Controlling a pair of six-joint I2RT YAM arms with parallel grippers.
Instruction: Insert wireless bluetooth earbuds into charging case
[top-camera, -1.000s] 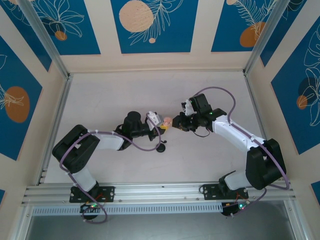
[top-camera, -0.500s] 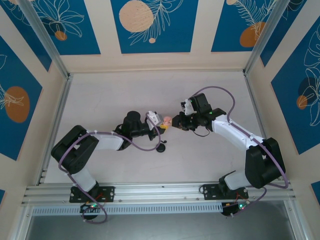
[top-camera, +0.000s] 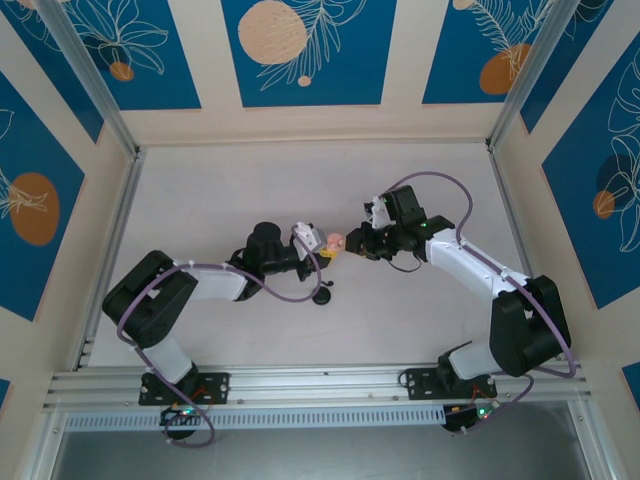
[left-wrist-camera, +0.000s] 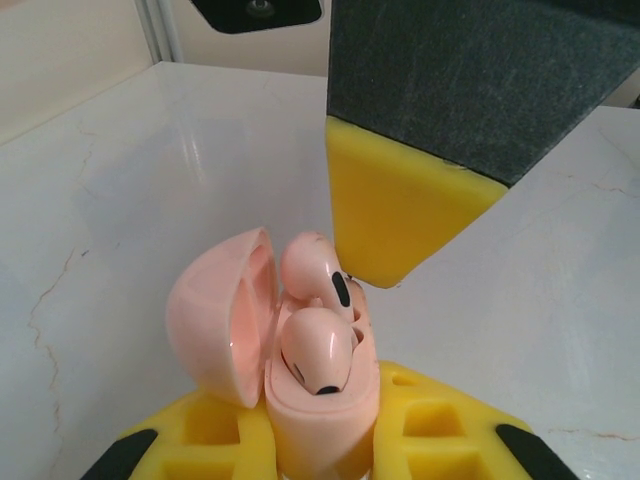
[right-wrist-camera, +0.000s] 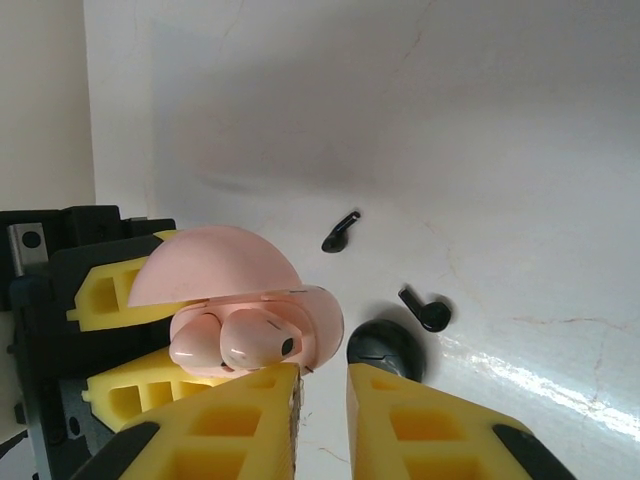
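Observation:
My left gripper is shut on the pink charging case, holding it off the table with the lid swung open. Two pale pink earbuds sit in its wells. My right gripper is right against the case, nearly shut, with a narrow bare gap between its yellow fingers. One fingertip sits beside the upper bud. Two black earbuds lie loose on the table.
A closed black charging case rests on the white table just near of the grippers. Metal rails and patterned walls border the table on three sides.
The right jaws have parted a crack beside the pink earbud. Both arms have stayed almost still.

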